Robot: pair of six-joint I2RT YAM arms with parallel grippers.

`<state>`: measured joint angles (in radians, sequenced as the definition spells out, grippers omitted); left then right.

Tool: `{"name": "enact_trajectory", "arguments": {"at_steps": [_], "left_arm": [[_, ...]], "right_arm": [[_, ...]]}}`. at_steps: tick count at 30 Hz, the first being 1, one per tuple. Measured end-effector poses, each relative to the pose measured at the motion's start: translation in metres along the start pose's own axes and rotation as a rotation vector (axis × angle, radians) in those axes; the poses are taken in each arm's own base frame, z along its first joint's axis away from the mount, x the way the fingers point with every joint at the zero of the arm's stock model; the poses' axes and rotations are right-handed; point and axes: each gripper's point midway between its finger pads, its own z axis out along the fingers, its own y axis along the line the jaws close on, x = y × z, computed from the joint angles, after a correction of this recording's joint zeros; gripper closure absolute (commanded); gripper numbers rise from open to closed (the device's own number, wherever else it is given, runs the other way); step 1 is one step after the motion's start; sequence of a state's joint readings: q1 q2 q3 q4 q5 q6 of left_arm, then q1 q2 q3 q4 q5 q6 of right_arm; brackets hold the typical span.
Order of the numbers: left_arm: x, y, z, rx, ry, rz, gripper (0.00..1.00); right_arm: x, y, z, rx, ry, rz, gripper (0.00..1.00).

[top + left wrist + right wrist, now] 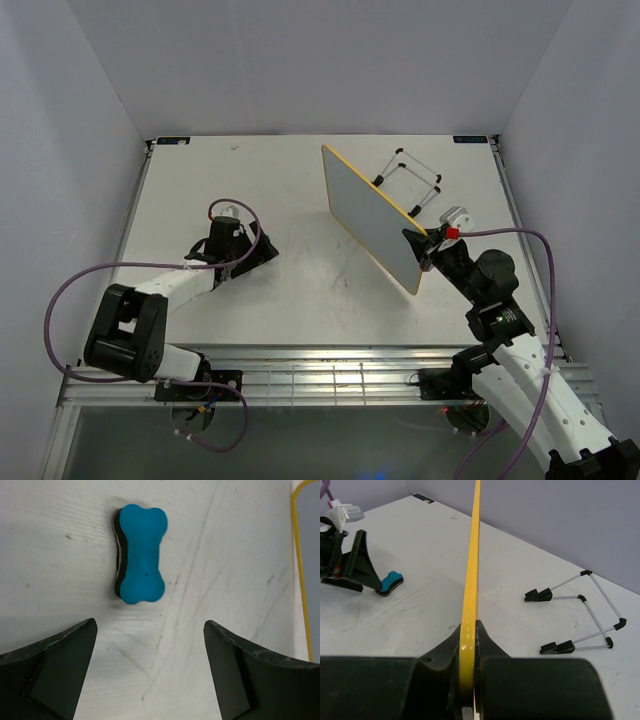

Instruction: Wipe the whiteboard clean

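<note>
The whiteboard (372, 212) has a yellow frame and is held up on edge, off its stand, with no writing visible. My right gripper (421, 243) is shut on its near corner; in the right wrist view both jaws clamp the yellow rim (471, 555) at the gripper (469, 628). The blue bone-shaped eraser (141, 553) lies flat on the table just ahead of my left gripper (150, 625), which is open and empty. In the top view that gripper (262, 247) is low over the table, left of the board. The eraser also shows in the right wrist view (390, 582).
The board's wire stand (408, 180) with black feet lies on the table behind the board, also in the right wrist view (580, 612). The board's yellow edge (300, 570) shows at the right of the left wrist view. Grey walls enclose the white table (250, 180).
</note>
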<state>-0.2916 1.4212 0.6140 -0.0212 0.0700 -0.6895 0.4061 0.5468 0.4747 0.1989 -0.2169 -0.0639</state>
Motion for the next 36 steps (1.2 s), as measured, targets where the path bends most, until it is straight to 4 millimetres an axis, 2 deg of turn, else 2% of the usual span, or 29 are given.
{"name": "enact_trajectory", "arguments": {"at_steps": [6,10,14,18,27,32,36], "left_arm": [[-0.007,-0.019,-0.033,0.06,-0.014,0.032,0.02],[-0.022,-0.036,-0.055,0.087,-0.027,0.087,0.02],[-0.036,-0.049,-0.08,0.117,-0.063,0.142,0.02],[-0.037,-0.05,-0.1,0.128,-0.071,0.213,0.02],[-0.022,-0.027,-0.106,0.067,-0.042,0.286,0.02],[-0.022,-0.024,-0.105,0.056,-0.041,0.304,0.02],[-0.021,-0.023,-0.105,0.055,-0.039,0.31,0.02]], "right_arm": [[-0.002,-0.012,0.011,0.046,0.009,-0.018,0.92],[-0.008,-0.02,0.021,0.068,0.023,-0.02,0.92],[-0.02,-0.028,0.031,0.081,0.021,-0.02,0.92],[-0.036,-0.035,0.04,0.087,0.004,-0.026,0.92],[-0.081,-0.064,0.06,0.118,-0.051,-0.049,0.92],[-0.098,-0.105,0.065,0.164,-0.078,-0.045,0.92],[-0.091,-0.139,0.063,0.186,-0.073,-0.012,0.92]]}}
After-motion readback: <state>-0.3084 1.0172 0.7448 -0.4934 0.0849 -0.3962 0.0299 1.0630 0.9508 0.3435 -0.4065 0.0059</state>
